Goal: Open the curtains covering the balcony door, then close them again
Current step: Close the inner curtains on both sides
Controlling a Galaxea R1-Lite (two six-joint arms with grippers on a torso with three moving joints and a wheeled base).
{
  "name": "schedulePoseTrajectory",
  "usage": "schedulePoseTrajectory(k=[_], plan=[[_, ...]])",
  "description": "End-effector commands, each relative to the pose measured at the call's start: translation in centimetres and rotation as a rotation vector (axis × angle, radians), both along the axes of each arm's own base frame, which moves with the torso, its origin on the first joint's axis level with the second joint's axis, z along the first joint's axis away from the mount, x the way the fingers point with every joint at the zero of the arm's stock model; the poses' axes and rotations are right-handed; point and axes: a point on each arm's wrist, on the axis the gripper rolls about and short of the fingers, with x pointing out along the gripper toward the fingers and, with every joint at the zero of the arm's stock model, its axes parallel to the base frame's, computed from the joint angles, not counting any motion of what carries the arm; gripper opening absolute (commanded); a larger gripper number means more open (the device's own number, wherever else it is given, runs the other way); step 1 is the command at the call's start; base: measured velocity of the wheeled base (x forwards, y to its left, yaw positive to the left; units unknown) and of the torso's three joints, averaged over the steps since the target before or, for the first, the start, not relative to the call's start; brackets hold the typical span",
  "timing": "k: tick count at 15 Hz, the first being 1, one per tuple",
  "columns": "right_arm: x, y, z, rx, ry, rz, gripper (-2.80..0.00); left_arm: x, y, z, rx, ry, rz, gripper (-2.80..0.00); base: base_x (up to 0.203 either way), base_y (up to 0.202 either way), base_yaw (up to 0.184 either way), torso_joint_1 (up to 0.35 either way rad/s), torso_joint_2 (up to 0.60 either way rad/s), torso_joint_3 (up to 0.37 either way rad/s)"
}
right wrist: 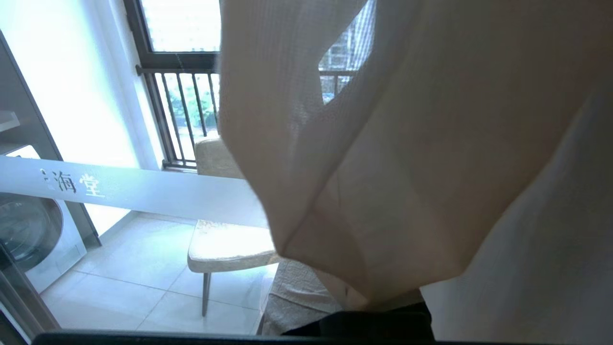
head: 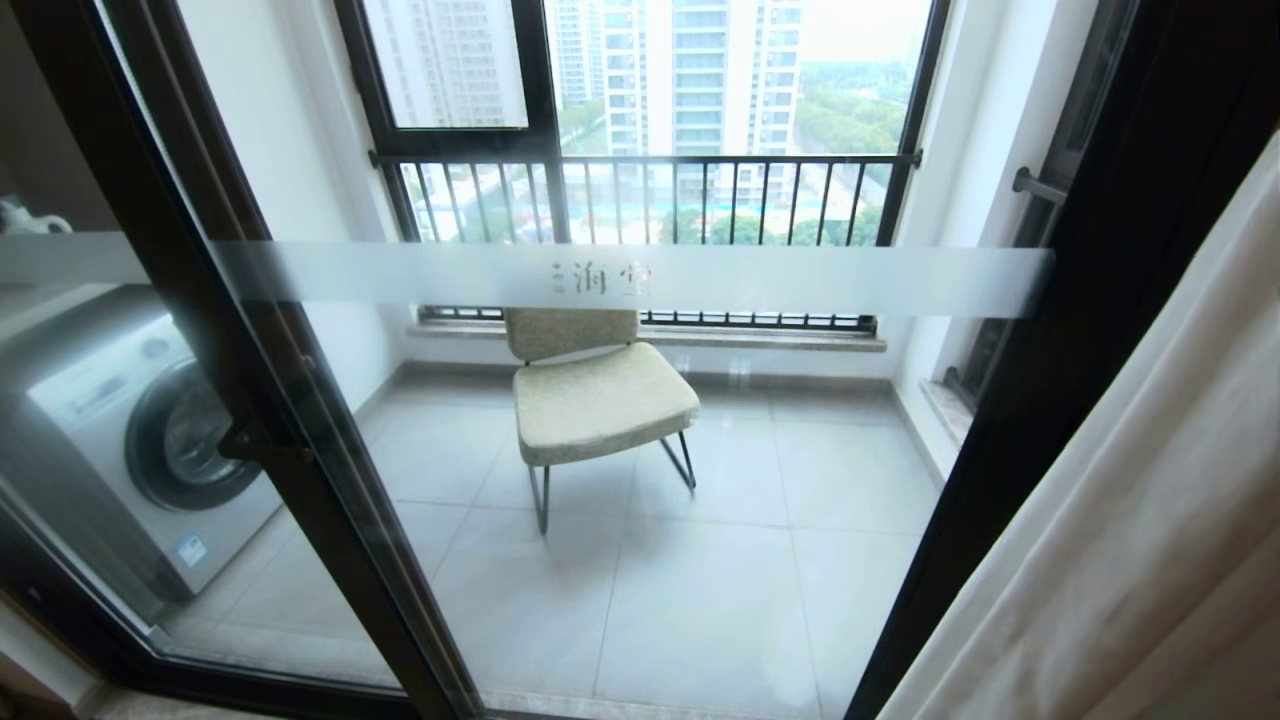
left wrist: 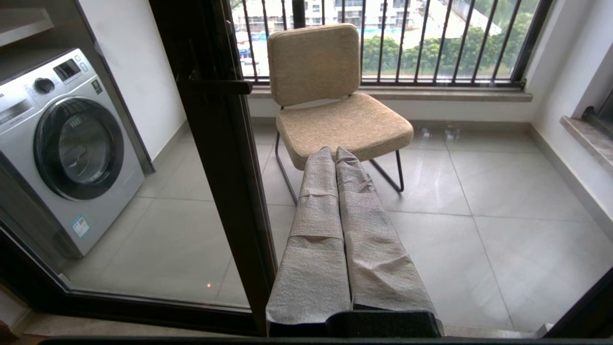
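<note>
Right gripper: fingers together, draped in pale curtain fabric; whether they pinch it is unclear.
Left gripper: two cloth-wrapped fingers together, holding nothing, facing the glass.
Curtains: gathered at the right edge, beside the dark frame.
Door: uncovered; frosted band across two glass panels, black post between them.
Balcony: one chair mid-floor, one washer at left, open tile around both.
Window: barred railing, towers beyond.
</note>
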Motion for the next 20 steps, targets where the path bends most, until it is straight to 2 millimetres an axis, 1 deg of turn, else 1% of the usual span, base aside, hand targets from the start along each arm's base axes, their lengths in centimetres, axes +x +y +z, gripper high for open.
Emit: schedulePoseTrajectory(k=[1, 5, 20], plan=[[0.1, 0.0, -0.1, 0.001, 0.005, 0.002, -2.8, 0.0, 0.0, 0.0, 0.0, -0.001, 0.001, -2.8, 0.0, 0.0, 0.0, 0.0, 0.0, 0.0], [-0.2, 0.0, -1.1, -0.012, 0.031, -0.003, -2.8, 0.0, 0.0, 0.0, 0.0, -0.001, 0.001, -2.8, 0.0, 0.0, 0.0, 0.0, 0.0, 0.0], [0.0, 0.0, -0.8, -0.037, 0.016, -0.04, -2.8, 0.0, 0.0, 0.0, -0.001, -0.001, 0.001, -2.8, 0.0, 0.0, 0.0, 0.0, 0.0, 0.0]])
